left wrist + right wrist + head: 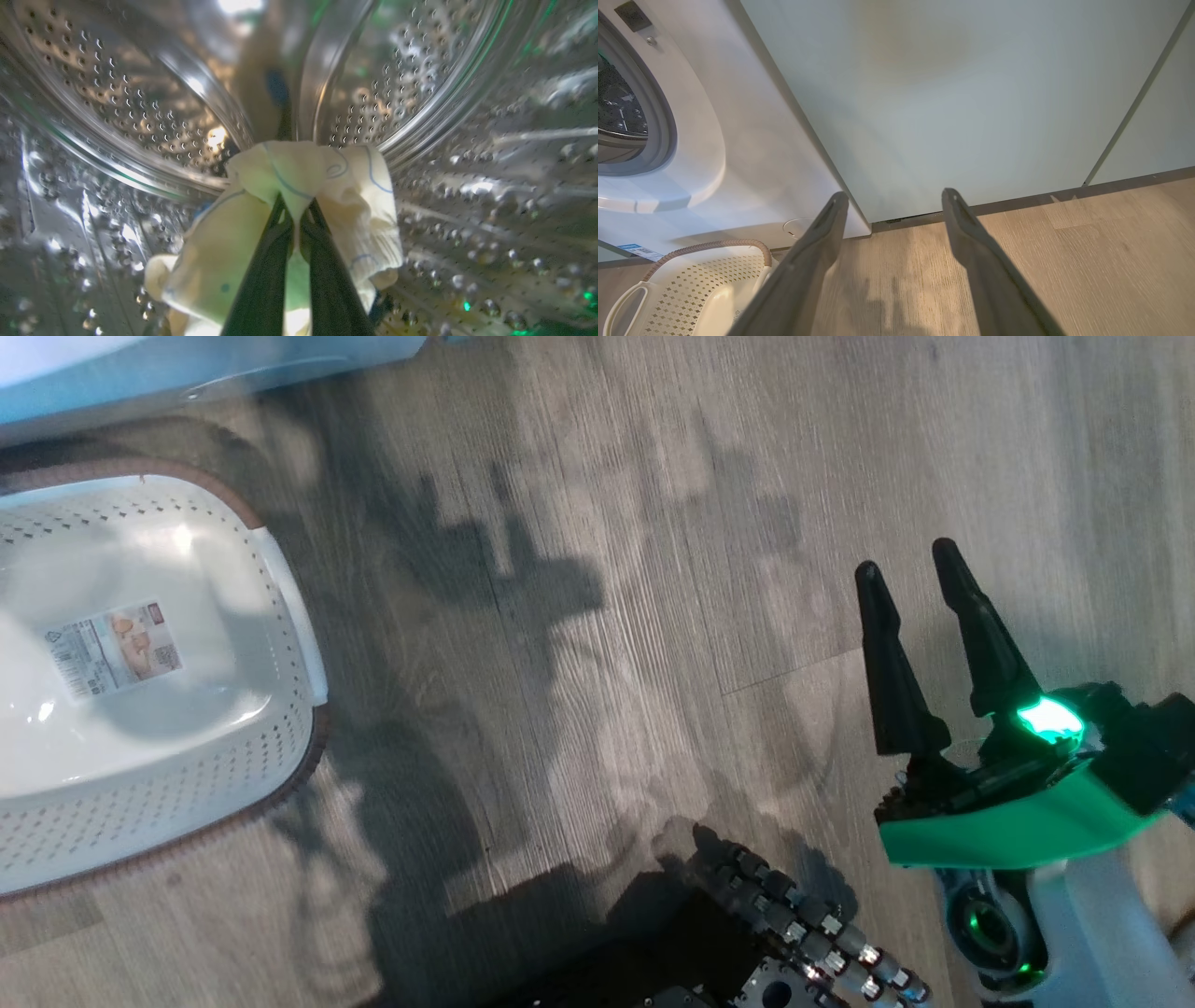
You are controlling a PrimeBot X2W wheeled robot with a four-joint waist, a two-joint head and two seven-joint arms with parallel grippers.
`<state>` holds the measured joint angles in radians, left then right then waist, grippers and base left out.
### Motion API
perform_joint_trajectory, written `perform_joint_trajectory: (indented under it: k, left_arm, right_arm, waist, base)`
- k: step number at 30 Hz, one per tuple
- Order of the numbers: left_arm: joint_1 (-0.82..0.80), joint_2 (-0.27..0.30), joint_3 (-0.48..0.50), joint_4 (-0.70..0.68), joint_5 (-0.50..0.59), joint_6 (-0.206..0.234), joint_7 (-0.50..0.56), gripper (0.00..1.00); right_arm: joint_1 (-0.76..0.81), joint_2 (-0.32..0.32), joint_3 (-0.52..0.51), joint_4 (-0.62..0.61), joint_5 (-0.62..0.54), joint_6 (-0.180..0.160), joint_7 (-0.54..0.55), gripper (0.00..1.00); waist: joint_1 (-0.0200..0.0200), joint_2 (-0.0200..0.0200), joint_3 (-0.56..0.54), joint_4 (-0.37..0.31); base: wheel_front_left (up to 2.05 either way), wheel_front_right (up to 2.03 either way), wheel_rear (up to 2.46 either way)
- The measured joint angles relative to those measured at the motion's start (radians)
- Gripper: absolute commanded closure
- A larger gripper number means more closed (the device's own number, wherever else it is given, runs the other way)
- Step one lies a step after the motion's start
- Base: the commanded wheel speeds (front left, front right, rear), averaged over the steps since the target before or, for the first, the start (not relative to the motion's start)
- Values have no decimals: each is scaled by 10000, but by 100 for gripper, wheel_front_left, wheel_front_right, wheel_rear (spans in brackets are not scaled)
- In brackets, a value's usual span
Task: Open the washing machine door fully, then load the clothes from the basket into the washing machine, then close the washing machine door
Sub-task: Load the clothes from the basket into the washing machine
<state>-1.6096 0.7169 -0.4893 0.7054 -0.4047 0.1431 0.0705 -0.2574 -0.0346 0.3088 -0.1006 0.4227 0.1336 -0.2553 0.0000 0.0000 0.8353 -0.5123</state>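
The left gripper pinches a pale yellow printed garment tight between its fingers, inside the white washing machine's perforated steel drum, whose walls curve close all round. The right gripper hangs spread wide, holding nothing, over wood-plank floor, well apart from the cream perforated basket.

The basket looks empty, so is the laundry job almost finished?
Nearly. The basket holds nothing in the part shown, so unloading it looks done. The left gripper is inside the drum, shut on a pale yellow garment not yet released. The right gripper hangs open. Closing the door is left.
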Motion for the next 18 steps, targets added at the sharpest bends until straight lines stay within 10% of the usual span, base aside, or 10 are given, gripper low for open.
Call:
perform_joint_trajectory:
  k: [9, 10, 13, 18]
  left_arm:
    - [84, -263, -12, 1024, -234, -349, 42, 100]
    - [84, -336, 4, 1118, -322, -349, 86, 88]
    - [85, -512, -6, 1289, -456, -349, 188, 0]
    - [147, -830, 42, 1421, -711, -242, 13, 0]
  right_arm:
    - [-1, 0, 69, 36, 84, 0, 0, 0]
    - [-1, 0, 56, 54, 84, 0, 0, 0]
    - [-7, 0, 15, 132, 69, 0, 0, 0]
    - [-7, 0, -203, 251, -105, 0, 0, 0]
  waist:
    - [0, 0, -22, 80]
    - [0, 0, -32, 110]
    - [0, 0, -71, 195]
    - [0, 0, -217, 381]
  base:
    - [0, 0, 0]
    - [0, 0, 0]
    - [0, 0, 0]
    - [0, 0, 0]
